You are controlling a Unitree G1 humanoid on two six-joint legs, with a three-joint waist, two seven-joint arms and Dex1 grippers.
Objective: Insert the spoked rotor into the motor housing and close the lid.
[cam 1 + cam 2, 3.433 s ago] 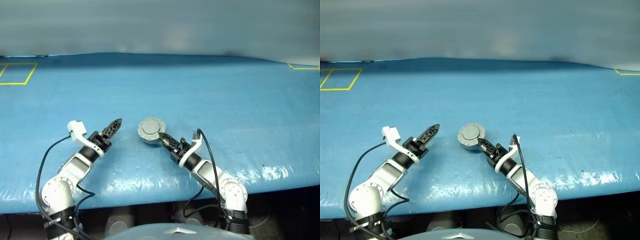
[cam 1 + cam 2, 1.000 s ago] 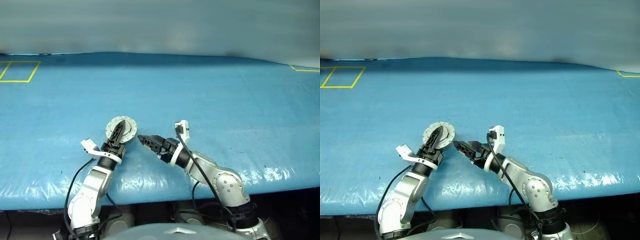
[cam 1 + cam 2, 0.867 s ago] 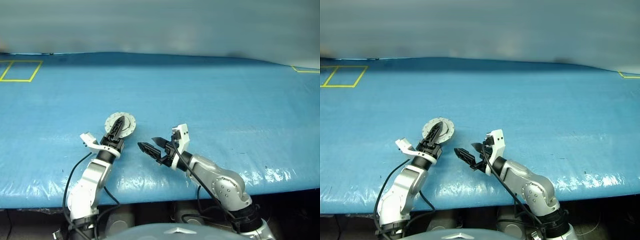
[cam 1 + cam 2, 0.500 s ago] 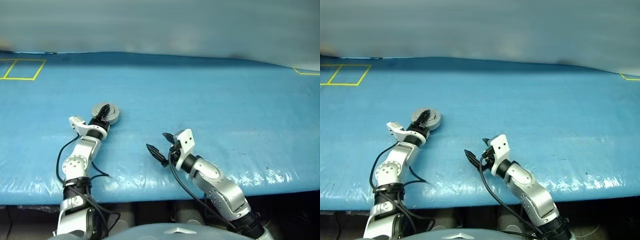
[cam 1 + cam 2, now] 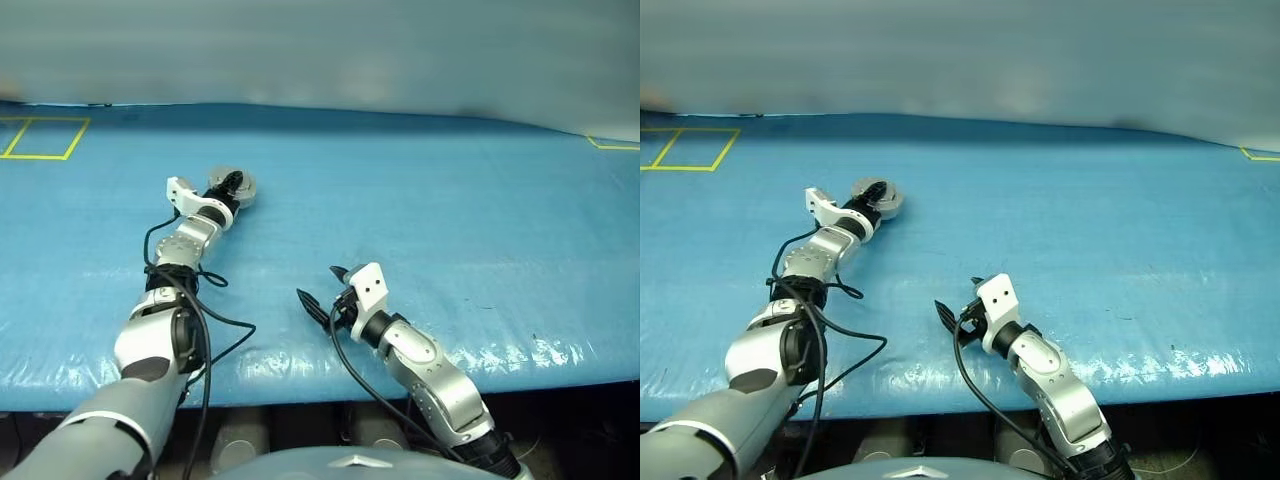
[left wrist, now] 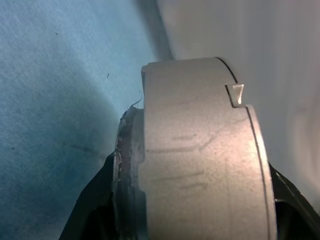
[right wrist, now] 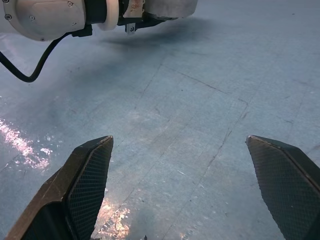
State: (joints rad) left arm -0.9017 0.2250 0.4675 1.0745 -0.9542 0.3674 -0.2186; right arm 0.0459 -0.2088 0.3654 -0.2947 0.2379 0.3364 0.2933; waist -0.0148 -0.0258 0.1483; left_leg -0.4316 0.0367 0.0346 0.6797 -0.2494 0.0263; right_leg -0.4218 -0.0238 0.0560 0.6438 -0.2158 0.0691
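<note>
My left gripper [image 5: 231, 184] reaches far forward over the blue table, shut on the motor housing [image 5: 240, 187], a round grey metal body held edge-on just above the surface. In the left wrist view the housing [image 6: 200, 160] sits between my two black fingers [image 6: 87, 215], with the lid [image 6: 125, 175] lying shut against it as a thinner disc. The spoked rotor is out of view. My right gripper [image 5: 318, 287] hovers low near the table's front edge, open and holding nothing, with its fingers [image 7: 90, 180] spread wide.
The blue table cover [image 5: 450, 200] stretches wide on all sides. Yellow tape outlines mark a square at the far left [image 5: 45, 138] and a corner at the far right [image 5: 612, 143]. The front edge [image 5: 520, 365] runs close behind my right gripper. Black cables trail along both arms.
The housing, earlier resting on the table between the grippers, is now in my left gripper, which carried it forward and away. The right gripper rolled and stayed near the front edge.
</note>
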